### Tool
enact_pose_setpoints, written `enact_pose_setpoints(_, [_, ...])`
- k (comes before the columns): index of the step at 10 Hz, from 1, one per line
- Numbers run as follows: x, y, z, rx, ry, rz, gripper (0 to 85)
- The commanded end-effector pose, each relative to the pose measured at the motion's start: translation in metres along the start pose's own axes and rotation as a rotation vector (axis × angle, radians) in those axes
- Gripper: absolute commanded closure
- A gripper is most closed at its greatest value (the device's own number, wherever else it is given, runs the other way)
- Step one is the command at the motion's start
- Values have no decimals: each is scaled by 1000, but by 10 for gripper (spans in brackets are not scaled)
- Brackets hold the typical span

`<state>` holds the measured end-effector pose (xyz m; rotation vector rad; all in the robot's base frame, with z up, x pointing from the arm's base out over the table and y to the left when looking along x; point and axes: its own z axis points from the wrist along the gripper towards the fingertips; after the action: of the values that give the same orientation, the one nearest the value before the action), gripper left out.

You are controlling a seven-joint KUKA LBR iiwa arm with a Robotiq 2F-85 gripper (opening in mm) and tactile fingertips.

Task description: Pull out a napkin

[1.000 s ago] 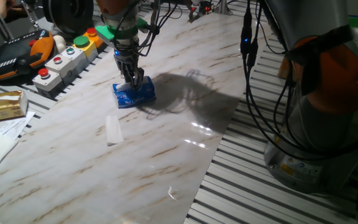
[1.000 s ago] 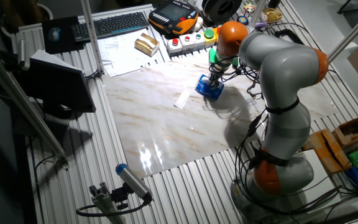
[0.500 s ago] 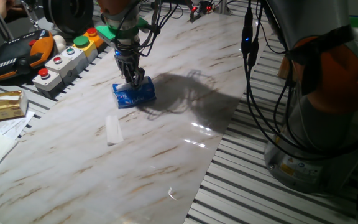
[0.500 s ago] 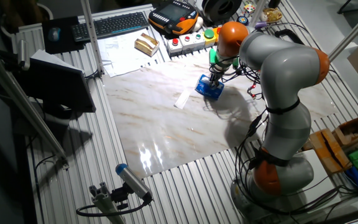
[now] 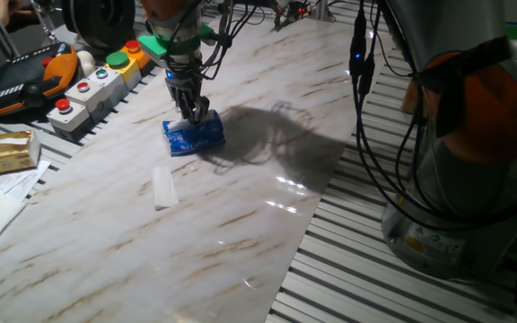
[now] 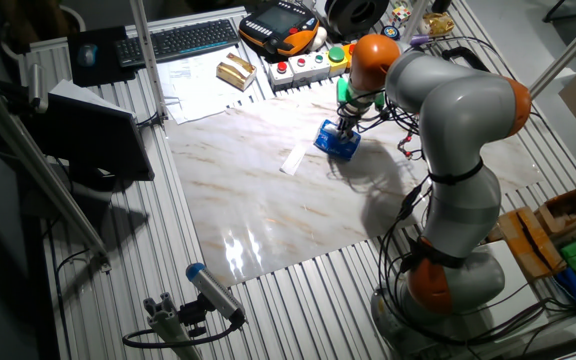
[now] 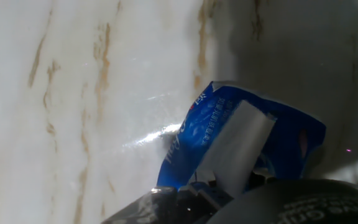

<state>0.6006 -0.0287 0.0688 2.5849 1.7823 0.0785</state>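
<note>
part open around napkin (image 7: 238, 149) above blue packet (image 5: 193, 136), gripper (image 5: 194, 115)

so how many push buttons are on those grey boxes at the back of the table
3, in a row on the grey boxes: red, red, green. The arm may hide others further along. The other fixed view also shows three.

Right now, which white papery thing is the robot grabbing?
The napkin sticking out of the blue packet, right at the gripper. The other one, a folded white strip, lies alone on the marble, away from the jaws.
</note>
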Motion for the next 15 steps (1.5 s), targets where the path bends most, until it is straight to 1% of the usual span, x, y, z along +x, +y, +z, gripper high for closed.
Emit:
enact_pose_setpoints(1, [0,0,0,0,0,-2,490])
enact_pose_setpoints(2, [0,0,1,-3,1,-6,490])
enact_pose_setpoints(4, [0,-1,1,-2,3,-11,517])
enact_pose_setpoints(9, [-2,-3,-2,-5,4,-29,633])
enact_pose_setpoints(13, [-4,-5,-7,-7,-2,-40,643])
enact_pose_setpoints(15, [-4,-7,-10,-6,1,-45,660])
